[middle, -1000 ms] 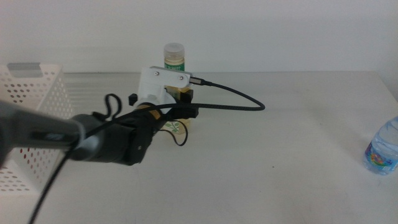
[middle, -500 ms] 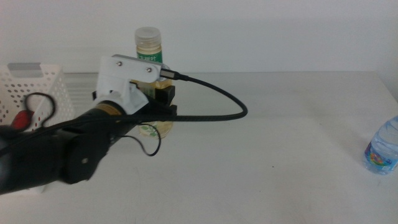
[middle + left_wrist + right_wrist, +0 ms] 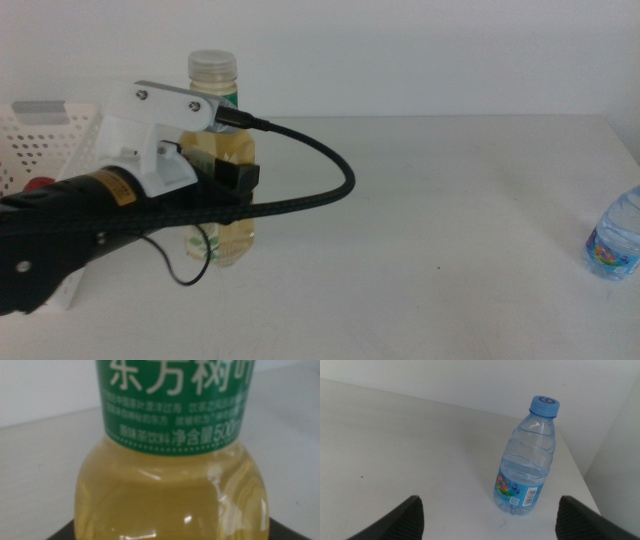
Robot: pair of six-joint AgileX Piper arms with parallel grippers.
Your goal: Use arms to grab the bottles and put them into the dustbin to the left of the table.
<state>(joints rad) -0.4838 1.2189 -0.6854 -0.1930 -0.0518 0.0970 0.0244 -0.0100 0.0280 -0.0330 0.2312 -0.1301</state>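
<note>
Middle view shows the pale-yellow bottle (image 3: 222, 150) upright and lifted off the table (image 3: 450, 220), clamped in the left gripper (image 3: 222, 172), whose jaws and white camera mount hide most of its middle; only the cap, some green label and the lower body show. Just left of it stands the white basket (image 3: 50, 135), largely blocked by the black arm, with a bit of something red showing by its wall. A thick cable loops out to the right. Far right, the water bottle (image 3: 613, 240) is cut off by the picture edge. Right wrist view has the right gripper (image 3: 487, 517) spread wide, empty, near the water bottle (image 3: 526, 457).
</note>
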